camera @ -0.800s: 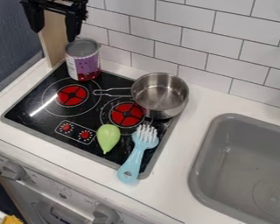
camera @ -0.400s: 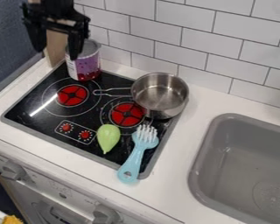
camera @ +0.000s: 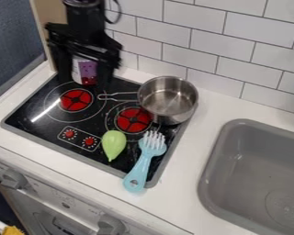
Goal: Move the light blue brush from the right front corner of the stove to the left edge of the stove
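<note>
The black gripper (camera: 85, 82) hangs at the upper left, over the back left part of the stove, its two fingers spread apart and pointing down. Behind it, partly hidden, is a can (camera: 87, 71) with a purple and white label. A steel pot (camera: 168, 100) sits at the back right of the stove, its handle toward the left. Near the front edge lies a light green, pear-shaped toy (camera: 114, 145). To its right a light blue brush (camera: 143, 166) lies with white bristles toward the pot and its handle end over the stove's front corner.
The black stove top (camera: 42, 120) has red burner marks and is set in a white counter (camera: 185, 183). A grey sink (camera: 254, 174) is at the right. White wall tiles rise behind, with a wooden board (camera: 46, 18) at the back left.
The gripper has come into view further, moving down and to the right, and now covers much of the can. The pot, green toy and brush have stayed in place.
</note>
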Tool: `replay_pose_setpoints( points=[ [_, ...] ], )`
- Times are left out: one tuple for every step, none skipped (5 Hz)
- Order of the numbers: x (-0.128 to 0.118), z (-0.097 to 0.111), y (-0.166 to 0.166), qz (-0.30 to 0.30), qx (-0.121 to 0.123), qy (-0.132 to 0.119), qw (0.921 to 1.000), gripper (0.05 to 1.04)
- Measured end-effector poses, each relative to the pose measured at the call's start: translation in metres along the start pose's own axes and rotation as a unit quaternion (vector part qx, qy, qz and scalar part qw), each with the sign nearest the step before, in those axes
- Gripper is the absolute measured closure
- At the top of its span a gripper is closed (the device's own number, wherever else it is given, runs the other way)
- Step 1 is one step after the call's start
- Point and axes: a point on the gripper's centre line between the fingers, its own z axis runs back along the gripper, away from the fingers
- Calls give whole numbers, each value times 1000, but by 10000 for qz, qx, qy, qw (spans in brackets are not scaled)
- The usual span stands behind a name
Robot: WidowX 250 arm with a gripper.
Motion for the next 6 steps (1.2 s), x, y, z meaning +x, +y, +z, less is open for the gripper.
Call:
replay_pose_setpoints(
  points=[
    [-17,-3,-27,-438,-35,59,9990,83],
    [-31,-10,-53,-806,-203,118,9965,83],
    [-44,-23,-72,-1059,-95,93,9943,83],
    [-48,-31,-82,-1203,-39,-39,9927,83],
    [-54,-42,-92,-1349,2,-54,9908,83],
    [-54,-54,-99,-1413,27,-12,9900,83]
  ],
)
